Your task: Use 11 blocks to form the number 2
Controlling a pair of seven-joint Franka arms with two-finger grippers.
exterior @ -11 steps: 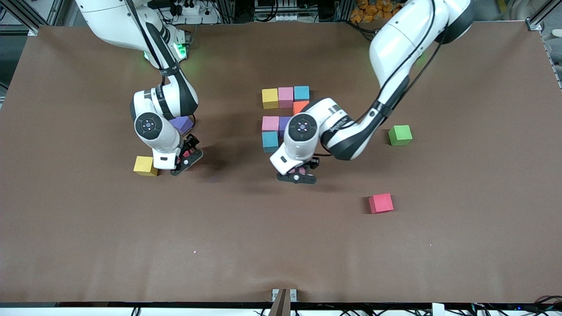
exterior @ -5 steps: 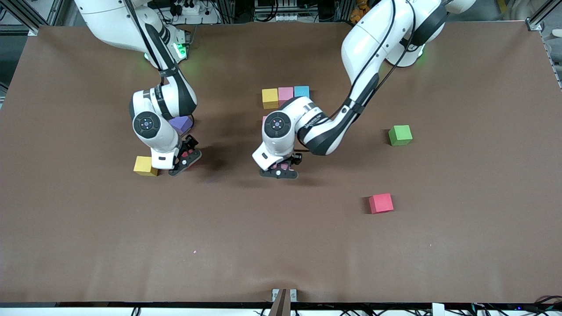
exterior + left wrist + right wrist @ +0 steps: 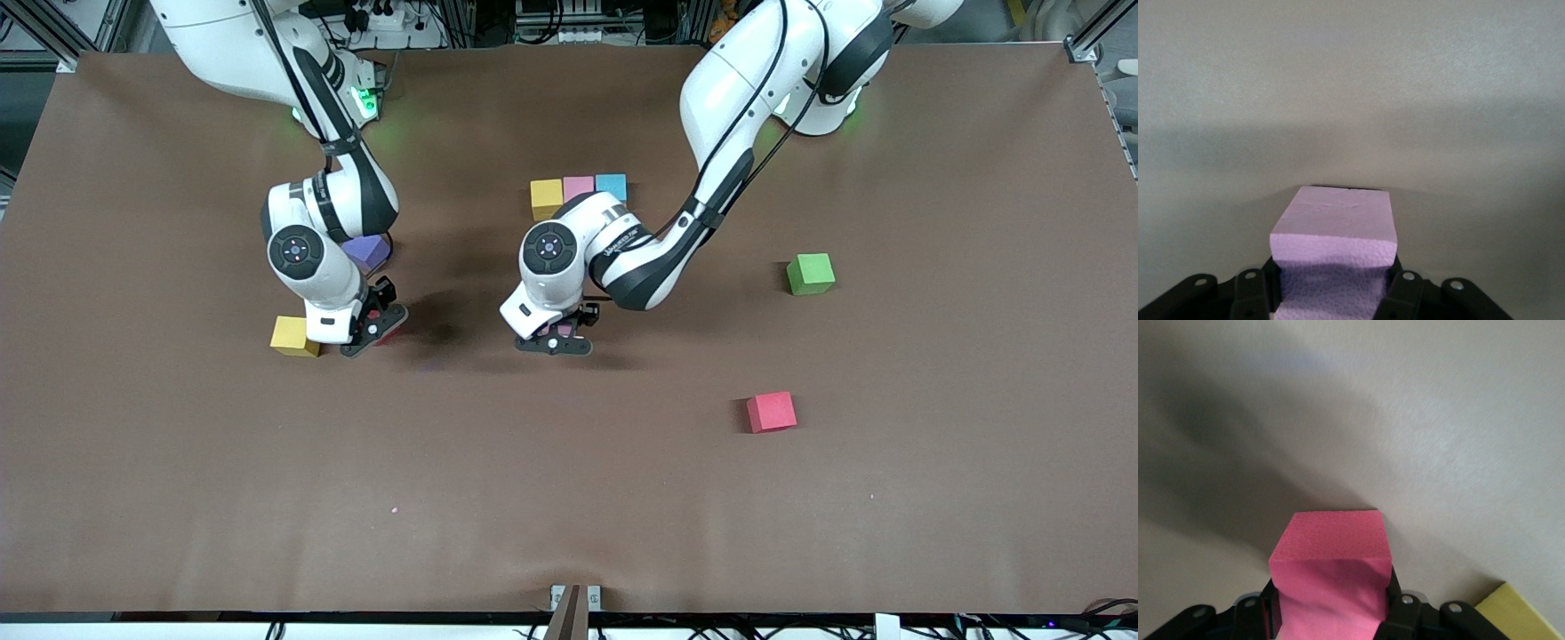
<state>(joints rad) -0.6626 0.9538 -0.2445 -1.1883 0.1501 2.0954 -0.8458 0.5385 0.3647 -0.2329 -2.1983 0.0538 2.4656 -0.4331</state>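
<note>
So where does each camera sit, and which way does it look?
Front view: high across the brown table, facing both arms' bases; both arms show.
Left wrist view: on the left arm's wrist, looking past the left gripper at its pale pink matte cube.
Right wrist view: likewise, past the right gripper at its red matte cube.
Shared: right wrist and front views both show the yellow matte cube beside the right gripper.

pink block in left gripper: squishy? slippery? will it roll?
The pink block looks like light foam: pebbled matte faces, probably grippy. Its sides seem pinched in where the left gripper clamps, so likely soft, may deform. Flat cube faces: unlikely to roll.
</note>
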